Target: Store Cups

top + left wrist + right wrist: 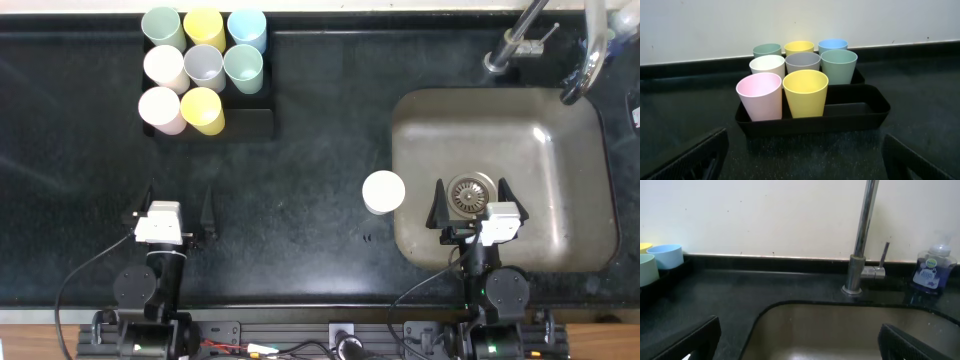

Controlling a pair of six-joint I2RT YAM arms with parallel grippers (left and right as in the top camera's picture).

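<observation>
A black tray at the back left of the counter holds several pastel cups, among them a pink cup and a yellow cup in its front row. The tray's front right slot is empty. A lone white cup stands on the dark counter just left of the sink. My left gripper is open, high over the counter in front of the tray, well apart from it. My right gripper is open over the sink's front part, to the right of the white cup.
The steel sink fills the right side, with a drain near my right gripper. A faucet and a blue soap bottle stand behind it. A pale wall backs the counter.
</observation>
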